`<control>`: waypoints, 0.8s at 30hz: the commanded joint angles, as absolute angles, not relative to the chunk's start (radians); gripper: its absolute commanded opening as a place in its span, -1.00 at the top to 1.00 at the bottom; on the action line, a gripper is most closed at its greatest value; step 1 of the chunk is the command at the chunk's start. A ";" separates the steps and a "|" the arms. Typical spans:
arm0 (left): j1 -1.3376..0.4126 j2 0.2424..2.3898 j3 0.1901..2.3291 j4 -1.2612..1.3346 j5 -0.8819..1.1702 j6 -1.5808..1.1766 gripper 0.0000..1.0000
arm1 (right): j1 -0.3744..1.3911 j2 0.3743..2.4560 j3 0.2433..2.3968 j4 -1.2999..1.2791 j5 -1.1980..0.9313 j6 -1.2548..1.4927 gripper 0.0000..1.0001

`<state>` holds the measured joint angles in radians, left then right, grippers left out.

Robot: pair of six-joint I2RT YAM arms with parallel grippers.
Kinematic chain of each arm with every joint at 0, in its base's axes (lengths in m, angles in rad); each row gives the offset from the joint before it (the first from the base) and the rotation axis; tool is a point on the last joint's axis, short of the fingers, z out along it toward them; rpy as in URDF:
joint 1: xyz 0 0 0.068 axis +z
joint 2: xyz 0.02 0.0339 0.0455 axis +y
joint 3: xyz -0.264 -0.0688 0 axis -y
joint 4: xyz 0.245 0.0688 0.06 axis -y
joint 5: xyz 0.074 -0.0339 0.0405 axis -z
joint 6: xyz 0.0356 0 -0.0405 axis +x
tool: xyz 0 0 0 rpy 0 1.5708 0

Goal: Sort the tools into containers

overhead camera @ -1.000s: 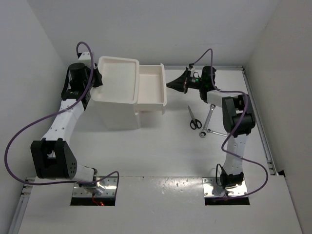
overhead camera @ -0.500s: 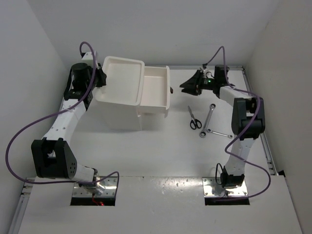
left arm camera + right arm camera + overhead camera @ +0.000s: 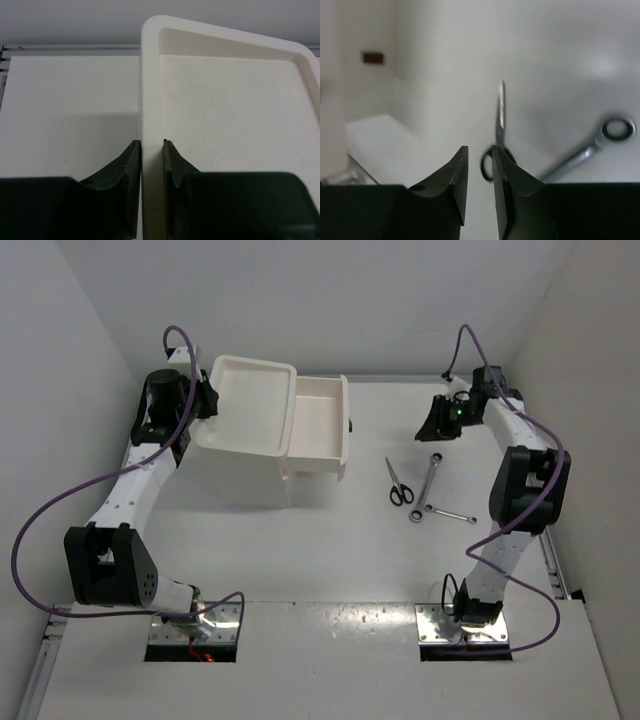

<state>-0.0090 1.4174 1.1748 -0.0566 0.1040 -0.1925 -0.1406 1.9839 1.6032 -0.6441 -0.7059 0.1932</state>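
Three tools lie on the table (image 3: 330,550), right of the box (image 3: 245,480). The scissors (image 3: 398,483) run far to near, with tips pointing away from the arms' bases and handles on the near side. One wrench (image 3: 431,480) lies just beside them, roughly parallel but leaning. The other wrench (image 3: 452,514) lies crosswise, its left end by the first one's near end. We see the right claw (image 3: 480,148) released, jaws slightly apart on nothing, hanging above the table beyond the tools. The left claw (image 3: 151,146) is clenched on the tray (image 3: 150,75) rim. One drawer (image 3: 320,425) stands pulled out to the right.
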 commanded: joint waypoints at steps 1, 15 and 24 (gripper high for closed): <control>-0.005 1.483 1.069 -0.270 0.120 -0.244 1.00 | -0.117 1.898 1.510 -0.896 -0.490 -0.156 0.49; -0.005 1.462 1.069 -0.270 0.118 -0.235 1.00 | 0.098 1.752 1.126 -0.664 -0.305 -0.074 0.43; -0.005 1.462 1.060 -0.270 0.118 -0.235 1.00 | 0.147 1.743 1.097 -0.572 -0.177 0.040 0.20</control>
